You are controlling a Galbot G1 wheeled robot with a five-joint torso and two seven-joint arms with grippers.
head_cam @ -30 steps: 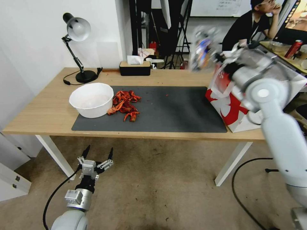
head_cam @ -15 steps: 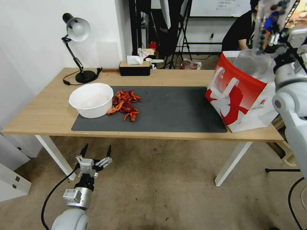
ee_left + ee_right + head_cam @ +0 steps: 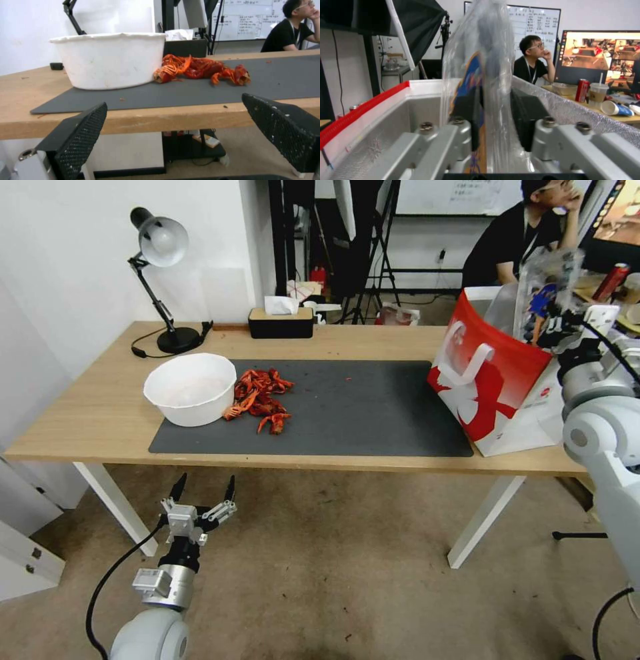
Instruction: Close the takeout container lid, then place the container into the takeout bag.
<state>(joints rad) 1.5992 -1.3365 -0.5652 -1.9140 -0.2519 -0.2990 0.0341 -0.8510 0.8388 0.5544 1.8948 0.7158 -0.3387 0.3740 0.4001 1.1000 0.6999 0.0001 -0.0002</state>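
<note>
The closed takeout container (image 3: 543, 303) is pinched by the right pincer (image 3: 557, 323) above the takeout bag (image 3: 497, 380); lowering straight below seems required. The left pincer (image 3: 203, 493) is spread, idle.

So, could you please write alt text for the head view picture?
The right gripper holds the closed takeout container over the open takeout bag at the table's right end. The left gripper is held open in front of the table edge.
</note>
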